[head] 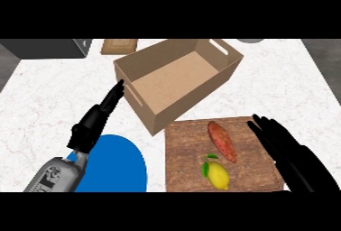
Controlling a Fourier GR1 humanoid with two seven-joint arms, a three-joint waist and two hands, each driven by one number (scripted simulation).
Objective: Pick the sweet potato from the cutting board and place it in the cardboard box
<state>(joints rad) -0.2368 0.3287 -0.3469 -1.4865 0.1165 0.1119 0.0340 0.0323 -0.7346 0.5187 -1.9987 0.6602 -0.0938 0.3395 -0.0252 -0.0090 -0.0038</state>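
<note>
A reddish-orange sweet potato [222, 141] lies lengthwise on the wooden cutting board [186, 153] at the lower right. Just below it on the board rests a yellow lemon [217, 175] with a green leaf. An open cardboard box [174, 77] stands beyond the board, its inside bare. My right hand [288, 151] hovers over the board's right edge, fingers straight, a short way right of the sweet potato and not touching it. My left hand [99, 118] is stretched out with straight fingers, its fingertips close to the box's left wall.
A blue plate [117, 164] lies under my left forearm at the lower left. A small wooden item [119, 45] sits at the counter's back, left of the box. A dark appliance [47, 48] fills the far left corner. The counter is white marble.
</note>
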